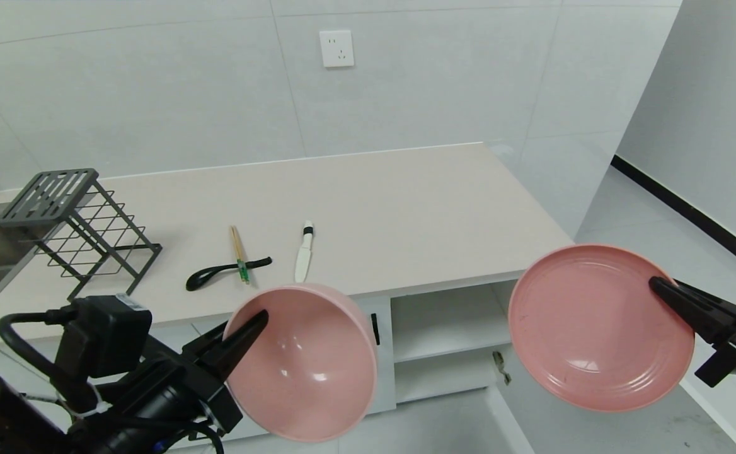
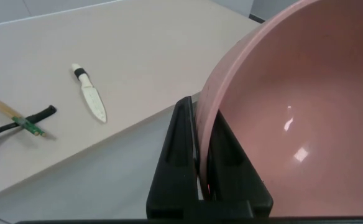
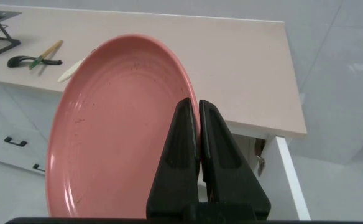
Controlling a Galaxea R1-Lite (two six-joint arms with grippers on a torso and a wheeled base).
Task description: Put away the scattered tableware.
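Gripping one dish in each arm, I hold both in the lower half of the head view, in front of the counter [image 1: 406,202]. My left gripper [image 1: 256,320], at lower left, is closed on the rim of the pink bowl [image 1: 311,372], one finger inside the wall and one outside. The bowl hangs on its side with its opening towards the camera, and its upper rim overlaps the counter's front edge in the picture. My right gripper [image 1: 656,289], at lower right, is clamped on the rim of the pink plate [image 1: 595,328], which stands nearly on edge to the right of the open shelves [image 1: 450,321] under the counter. Each grasp is a narrow pinch at one point of a smooth rim, so I judge rotation to be the chief hazard: either dish could pivot about the fingertips, or slide out, if an arm swings or stops sharply. Collision is the second hazard, since the bowl appears near the counter's edge and could strike it on the way up. Left of centre on the counter lie the knife [image 1: 304,253], the chopsticks [image 1: 239,251] and the black spoon [image 1: 217,273], close to that front edge, with the chopsticks crossing the spoon's handle. A low pass of the bowl could sweep them off. At far left stands the wire rack [image 1: 72,221], well apart from both dishes.
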